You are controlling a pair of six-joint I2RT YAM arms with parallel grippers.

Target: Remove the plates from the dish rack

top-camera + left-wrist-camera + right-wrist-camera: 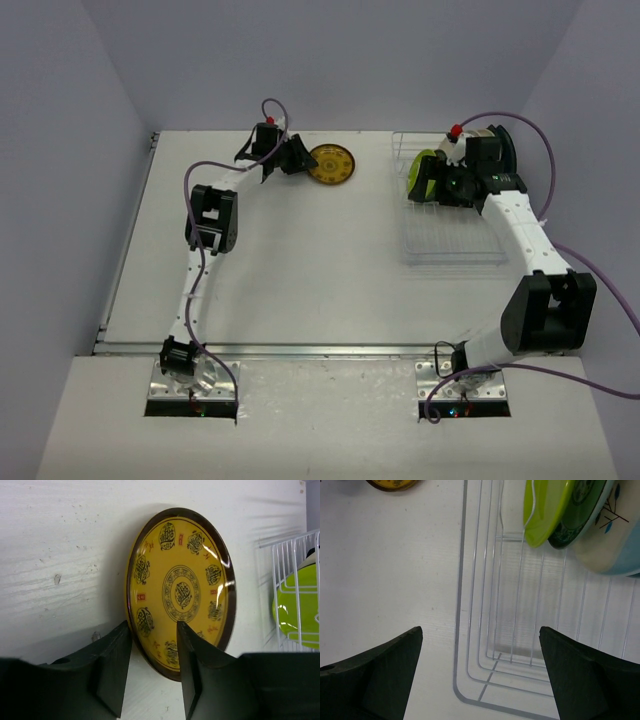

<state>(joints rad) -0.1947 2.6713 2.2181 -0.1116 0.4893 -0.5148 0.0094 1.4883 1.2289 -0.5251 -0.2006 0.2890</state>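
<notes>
plate [180,592] within parted left pincer [154,630]

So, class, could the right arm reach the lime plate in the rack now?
Probably yes: the right gripper is open above the rack, and the lime plate is the outermost in its row, with nothing in front.

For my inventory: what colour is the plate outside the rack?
Yellow plate, dark rim; left wrist view.
</notes>
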